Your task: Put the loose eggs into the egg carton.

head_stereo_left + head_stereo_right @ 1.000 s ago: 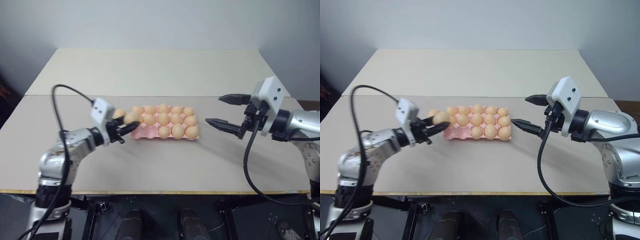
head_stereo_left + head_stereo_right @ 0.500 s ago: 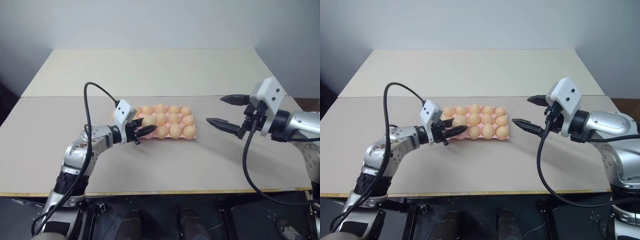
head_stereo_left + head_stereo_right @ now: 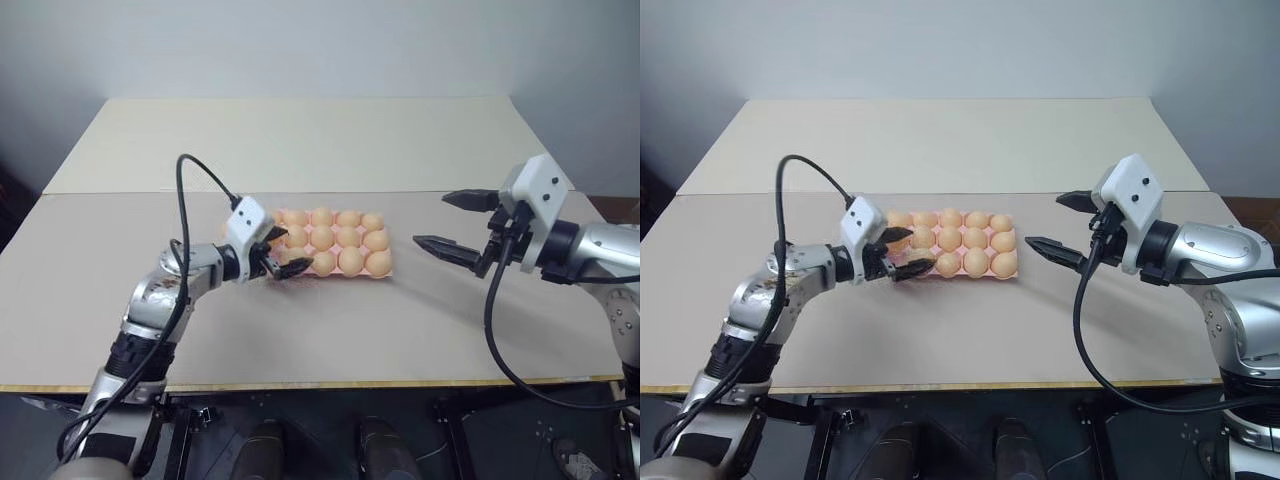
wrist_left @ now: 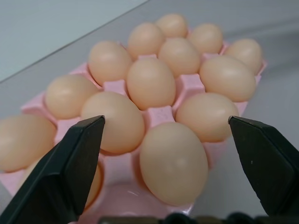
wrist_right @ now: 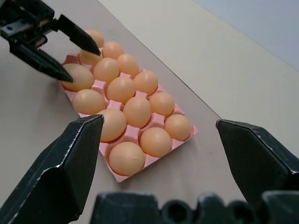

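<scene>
The pink egg carton [image 5: 120, 177] lies in the middle of the table, with several orange-brown eggs in its cups. My left gripper [image 3: 287, 251] is open at the carton's near left corner. One egg [image 4: 174, 163] sits in the cup just right of that corner cup, and the two fingers [image 4: 70, 172] stand wide apart on either side without touching it. My right gripper [image 3: 430, 220] hangs open above the table, to the right of the carton and apart from it, with nothing held.
The carton rests on a wide beige table [image 3: 330, 330] with bare surface in front of it and behind it. A seam [image 3: 140, 192] crosses the tabletop behind the carton. Black cables loop from both wrists.
My left gripper carried an egg rightward to the carton's near left corner and has opened, leaving the egg in the cup just right of the corner cup. The right arm has not moved.
</scene>
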`<state>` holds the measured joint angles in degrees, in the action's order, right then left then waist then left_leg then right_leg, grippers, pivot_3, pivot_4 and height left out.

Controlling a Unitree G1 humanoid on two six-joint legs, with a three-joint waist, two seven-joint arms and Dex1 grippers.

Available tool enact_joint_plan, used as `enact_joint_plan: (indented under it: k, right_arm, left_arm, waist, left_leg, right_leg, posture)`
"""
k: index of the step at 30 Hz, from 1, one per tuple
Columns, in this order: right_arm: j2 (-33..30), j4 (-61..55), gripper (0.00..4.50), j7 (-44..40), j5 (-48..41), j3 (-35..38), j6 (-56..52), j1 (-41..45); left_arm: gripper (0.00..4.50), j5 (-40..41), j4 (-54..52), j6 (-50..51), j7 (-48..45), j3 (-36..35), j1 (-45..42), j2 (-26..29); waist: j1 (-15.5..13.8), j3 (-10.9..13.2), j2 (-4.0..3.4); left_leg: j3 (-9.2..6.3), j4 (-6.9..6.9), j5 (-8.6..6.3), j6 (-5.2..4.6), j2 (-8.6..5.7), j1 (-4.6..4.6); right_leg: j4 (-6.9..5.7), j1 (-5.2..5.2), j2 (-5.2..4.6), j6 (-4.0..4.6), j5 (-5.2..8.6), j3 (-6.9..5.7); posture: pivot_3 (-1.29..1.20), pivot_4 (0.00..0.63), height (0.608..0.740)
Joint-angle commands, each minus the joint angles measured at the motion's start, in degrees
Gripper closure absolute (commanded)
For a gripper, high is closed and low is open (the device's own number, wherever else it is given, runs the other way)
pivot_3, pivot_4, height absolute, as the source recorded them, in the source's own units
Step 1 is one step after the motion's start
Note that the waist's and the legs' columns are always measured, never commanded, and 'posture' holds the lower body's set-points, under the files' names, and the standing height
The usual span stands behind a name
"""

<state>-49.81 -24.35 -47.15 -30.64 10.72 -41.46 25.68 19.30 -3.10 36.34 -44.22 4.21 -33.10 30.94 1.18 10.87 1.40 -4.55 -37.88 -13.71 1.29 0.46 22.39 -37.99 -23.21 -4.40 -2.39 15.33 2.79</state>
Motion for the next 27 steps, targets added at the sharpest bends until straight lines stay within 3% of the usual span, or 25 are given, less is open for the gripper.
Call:
enact_joint_plan:
  k: [1,7,14,19,27]
  right_arm:
    - [-0.6,-1.4,0.0,0.3,-1.2,1.9,0.2,0.9]
    - [-0.9,-0.5,0.0,-1.9,-1.5,2.3,1.7,0.3]
    - [-1.9,0.1,0.0,-6.3,-1.6,2.0,3.3,-1.2]
    - [-2.5,0.8,0.0,-10.9,-2.4,3.4,6.9,-4.7]
    - [-3.3,1.5,0.0,-11.5,-3.1,3.3,6.4,-3.9]
  left_arm:
    - [0.03,2.6,-3.2,-1.7,-2.7,-6.6,-0.5,4.6]
    - [0.03,7.6,-5.1,-2.5,-11.6,-18.9,7.2,17.2]
    - [0.03,10.2,-2.4,-5.4,-21.8,-33.6,23.3,26.4]
    - [0.03,12.1,-2.5,-5.2,-24.5,-38.9,29.6,27.7]
    - [0.03,13.4,-3.3,-4.7,-21.6,-37.0,27.6,26.4]
  waist:
    - [0.2,0.0,0.0]
    - [1.1,0.0,-0.02]
    - [1.2,0.0,-0.05]
    - [0.7,0.0,-0.05]
    - [1.0,0.0,-0.05]
  left_leg:
    - [0.0,0.0,0.0,0.0,0.0,0.01]
    - [0.0,0.02,0.0,0.0,0.03,0.0]
    - [0.02,0.05,0.0,0.0,0.08,-0.02]
    - [0.02,0.06,-0.01,0.0,0.14,-0.04]
    - [0.02,0.08,-0.01,0.01,0.15,-0.06]
  right_leg:
    - [0.0,-0.01,0.0,0.0,0.0,0.0]
    - [0.01,-0.04,0.01,0.0,0.0,0.0]
    - [0.01,-0.03,0.01,0.0,0.01,-0.02]
    - [0.05,0.04,0.02,0.01,0.01,-0.07]
    - [0.04,0.01,0.03,0.01,0.01,-0.07]
  posture:
    - [0.0,0.15,0.74]
    - [0.0,0.15,0.74]
    - [0.0,0.15,0.74]
    - [0.0,0.15,0.74]
    - [0.0,0.15,0.74]
